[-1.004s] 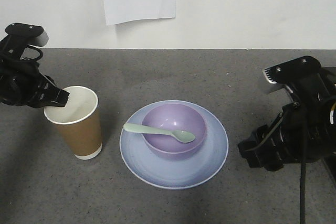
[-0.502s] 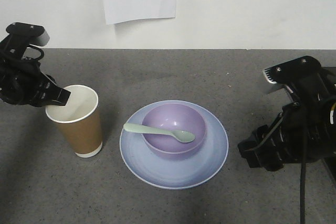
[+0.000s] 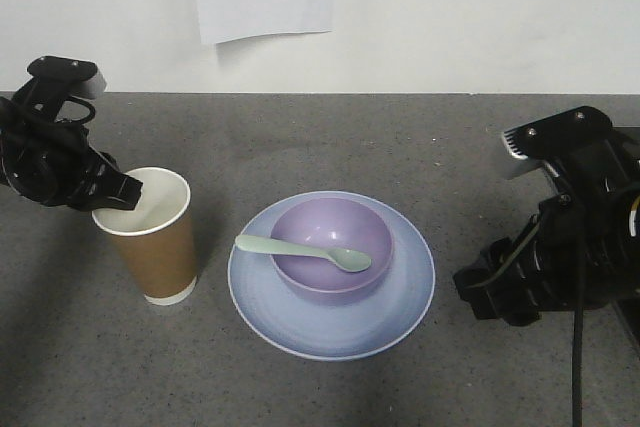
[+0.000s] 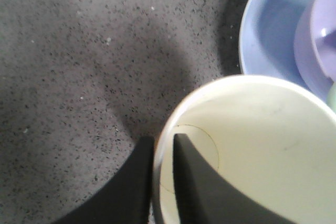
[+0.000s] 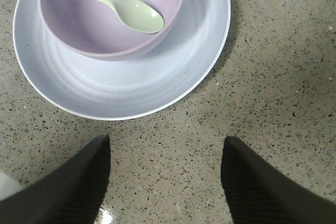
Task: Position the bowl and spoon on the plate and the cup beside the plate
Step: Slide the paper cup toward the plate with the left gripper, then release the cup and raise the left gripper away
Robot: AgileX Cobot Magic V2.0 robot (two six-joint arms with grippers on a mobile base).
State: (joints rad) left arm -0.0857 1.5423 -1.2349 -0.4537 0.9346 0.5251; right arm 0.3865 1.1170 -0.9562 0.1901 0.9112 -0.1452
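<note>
Sliding a little rightward since a second ago, the cup (image 3: 148, 237) is standing near the plate (image 3: 331, 322) on the bench (image 3: 320, 137), the left gripper (image 4: 163, 148) pinching its rim; the right gripper (image 5: 165, 153) (nearer the plate) is hanging spread, idle.

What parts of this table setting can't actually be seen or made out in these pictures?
- Front view: the far side of the plate under the bowl is covered by the bowl.
- Left wrist view: the cup runs off the bottom and right edges; its outside and base are unseen.
- Left wrist view: the spoon is a sliver at the right edge.
- Right wrist view: the right gripper shows only dark fingers, cut off by the bottom edge.
</note>
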